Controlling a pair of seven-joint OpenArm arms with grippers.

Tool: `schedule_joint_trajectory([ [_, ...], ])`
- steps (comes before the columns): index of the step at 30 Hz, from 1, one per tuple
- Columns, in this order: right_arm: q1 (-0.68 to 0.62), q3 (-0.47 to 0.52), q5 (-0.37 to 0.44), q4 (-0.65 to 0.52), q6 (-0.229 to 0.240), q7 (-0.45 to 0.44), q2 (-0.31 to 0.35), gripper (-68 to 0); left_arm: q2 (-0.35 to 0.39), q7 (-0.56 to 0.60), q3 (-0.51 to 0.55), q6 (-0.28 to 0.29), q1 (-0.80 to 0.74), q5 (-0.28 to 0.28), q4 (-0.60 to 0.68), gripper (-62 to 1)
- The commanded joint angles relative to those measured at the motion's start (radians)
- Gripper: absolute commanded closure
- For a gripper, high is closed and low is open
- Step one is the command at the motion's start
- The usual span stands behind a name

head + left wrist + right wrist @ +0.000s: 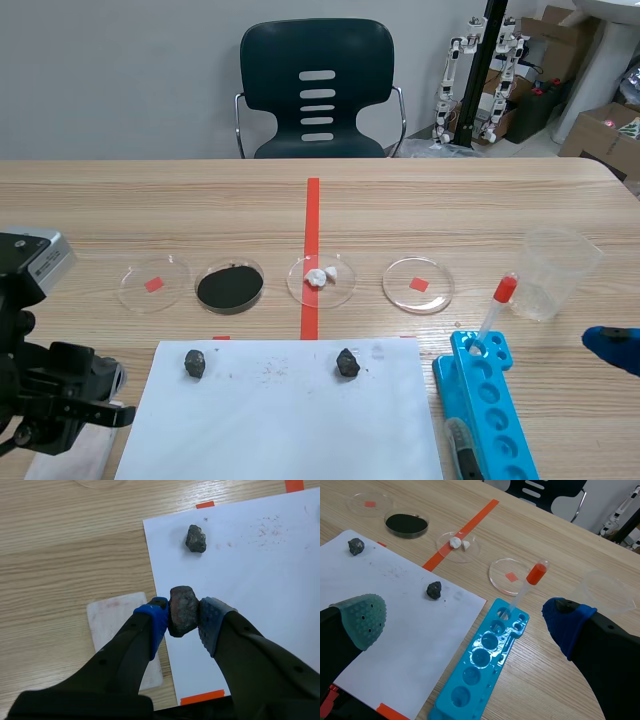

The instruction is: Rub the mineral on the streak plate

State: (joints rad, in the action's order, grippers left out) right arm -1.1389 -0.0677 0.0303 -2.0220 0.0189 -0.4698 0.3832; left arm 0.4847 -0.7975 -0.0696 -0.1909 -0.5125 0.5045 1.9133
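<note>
My left gripper (184, 616) is shut on a dark brownish mineral (182, 609), held above the left edge of a white paper sheet (250, 590). Just beside it, on the wood, lies the white streak plate (116, 625) with faint reddish marks. In the scene view that plate (78, 452) shows partly under the left arm at the near left. Two more dark minerals (195, 363) (347, 363) rest on the paper (290, 420). My right gripper (465, 625) stands open with nothing in it, low at the scene's right edge (612, 345).
Beyond the paper stands a row of petri dishes: one with a red mark (154, 283), one with black powder (230, 287), one with white lumps (321, 278), another with a red mark (418, 285). A blue well tray (487, 410) holds a red-bulbed pipette (496, 312). A clear beaker (555, 272) stands at right.
</note>
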Motion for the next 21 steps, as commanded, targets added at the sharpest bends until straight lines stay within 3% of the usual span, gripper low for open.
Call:
schedule_joint_trajectory([
  [1,0.009,0.001,0.006,-0.024,-0.003,-0.014,0.010,-67.9,-0.007,-0.041,-0.001,-0.002,0.036,0.018,-0.039,-7.0],
  [7,0.009,0.001,0.006,-0.024,-0.003,-0.014,0.010,-67.9,-0.011,-0.171,-0.002,-0.006,0.156,0.071,-0.209,-7.0],
  [14,0.009,0.001,0.006,-0.024,-0.003,-0.014,0.010,-67.9,-0.050,-0.248,-0.002,-0.028,0.275,0.067,-0.357,-7.0],
  [21,0.009,0.001,0.006,-0.024,-0.003,-0.014,0.010,-67.9,-0.072,-0.285,-0.002,-0.051,0.328,0.053,-0.417,-7.0],
])
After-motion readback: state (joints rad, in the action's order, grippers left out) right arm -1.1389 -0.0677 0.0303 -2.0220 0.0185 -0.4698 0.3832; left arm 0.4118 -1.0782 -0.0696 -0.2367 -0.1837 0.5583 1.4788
